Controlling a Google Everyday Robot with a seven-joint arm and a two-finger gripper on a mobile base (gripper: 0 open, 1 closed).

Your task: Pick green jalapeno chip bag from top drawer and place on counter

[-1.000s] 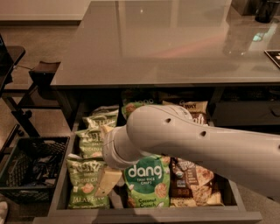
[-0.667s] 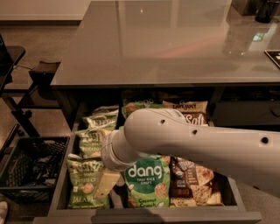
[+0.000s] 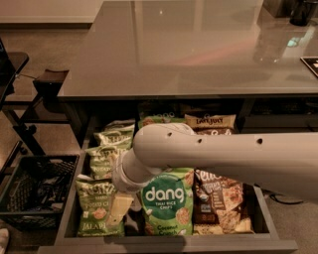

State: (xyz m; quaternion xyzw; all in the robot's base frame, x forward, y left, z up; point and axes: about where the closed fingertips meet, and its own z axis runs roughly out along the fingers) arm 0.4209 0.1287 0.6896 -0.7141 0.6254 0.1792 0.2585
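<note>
The top drawer (image 3: pixel 169 244) stands pulled out under the counter (image 3: pixel 189 49), full of snack bags. Olive-green jalapeno chip bags fill its left column: one at the front (image 3: pixel 94 206), one behind it (image 3: pixel 102 158) and one further back (image 3: pixel 117 134). My white arm reaches in from the right. My gripper (image 3: pixel 119 211) points down into the drawer, at the right edge of the front jalapeno bag, between it and the bright green dang bag (image 3: pixel 166 203). Nothing shows in its hold.
Brown bags lie in the right column (image 3: pixel 218 198) and at the back (image 3: pixel 211 121). A black wire crate (image 3: pixel 35 188) sits on the floor left of the drawer. A dark stand (image 3: pixel 30 99) is further left. Dark items stand on the counter's far right corner (image 3: pixel 303 12).
My arm has sunk lower into the drawer and shifted slightly left, so the gripper is nearer the front jalapeno bag. The bags have not moved.
</note>
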